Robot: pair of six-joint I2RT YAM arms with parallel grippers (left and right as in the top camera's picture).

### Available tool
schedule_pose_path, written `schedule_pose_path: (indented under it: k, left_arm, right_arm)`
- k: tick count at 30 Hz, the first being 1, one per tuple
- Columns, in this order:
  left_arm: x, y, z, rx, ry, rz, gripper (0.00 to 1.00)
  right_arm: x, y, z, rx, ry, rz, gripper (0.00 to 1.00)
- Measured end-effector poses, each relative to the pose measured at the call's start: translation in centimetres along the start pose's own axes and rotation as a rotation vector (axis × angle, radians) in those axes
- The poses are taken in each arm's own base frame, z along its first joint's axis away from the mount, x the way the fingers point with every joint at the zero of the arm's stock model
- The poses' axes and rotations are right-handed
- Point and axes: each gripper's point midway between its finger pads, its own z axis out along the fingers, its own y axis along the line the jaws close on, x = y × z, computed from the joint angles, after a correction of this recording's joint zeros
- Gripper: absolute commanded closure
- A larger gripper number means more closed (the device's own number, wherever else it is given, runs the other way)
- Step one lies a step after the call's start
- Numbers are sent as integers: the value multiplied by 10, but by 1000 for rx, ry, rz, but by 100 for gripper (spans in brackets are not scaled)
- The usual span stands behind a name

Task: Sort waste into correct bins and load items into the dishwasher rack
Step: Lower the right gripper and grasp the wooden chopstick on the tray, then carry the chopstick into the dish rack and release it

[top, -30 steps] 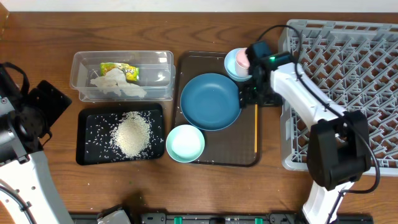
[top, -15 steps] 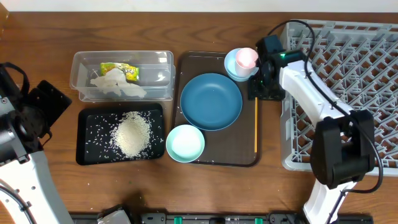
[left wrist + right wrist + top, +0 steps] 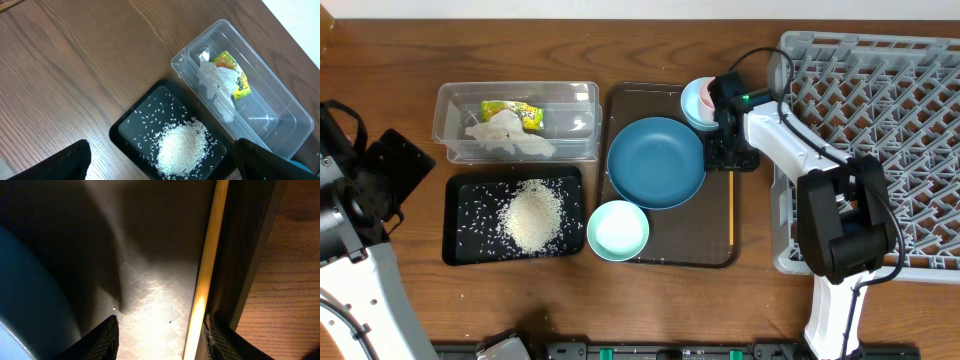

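Note:
The dark blue dish (image 3: 656, 163) lies on a brown serving tray (image 3: 680, 245), with the mint-green bowl (image 3: 617, 230) at the tray's front left corner. The light blue bowl (image 3: 692, 104) holds the pink cup (image 3: 705, 98), which is half hidden by my right arm. My right gripper (image 3: 729, 152) (image 3: 162, 342) sits low over the tray just right of the dish (image 3: 20, 310), jaws apart, with a thin yellow stick (image 3: 207, 280) lying beside the right finger. Rice (image 3: 181, 148) lies in the black tray (image 3: 465, 200). Tissue (image 3: 505, 135) and wrapper (image 3: 515, 113) sit in the clear tub (image 3: 575, 100). My left gripper (image 3: 170, 167) hangs open high to the left of the rice.
The grey dishwasher rack (image 3: 880, 130) fills the right side, and its left wall stands close behind my right arm. The yellow stick (image 3: 731, 205) runs along the brown tray's right edge. Bare wood lies left of the tub and in front of the trays.
My right gripper swung right towards the rack, then came back left beside the dish, and its jaws narrowed. The arm now covers more of the pink cup. The left arm has stayed still.

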Motion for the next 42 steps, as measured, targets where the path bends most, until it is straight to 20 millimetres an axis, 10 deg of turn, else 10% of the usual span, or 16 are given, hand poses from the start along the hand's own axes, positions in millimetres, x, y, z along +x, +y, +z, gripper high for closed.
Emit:
schedule_pose_path:
  k: [18,29,42]
  left_arm:
    - [0,0,0,0,0,0,7]
    - [0,0,0,0,0,0,7]
    - [0,0,0,0,0,0,7]
  right_arm:
    - [1,-1,9,-6,-27,1,55]
    - [5,-12,7,41,-10,23,99]
    - [-31,-23,-75,0,-40,-21,99]
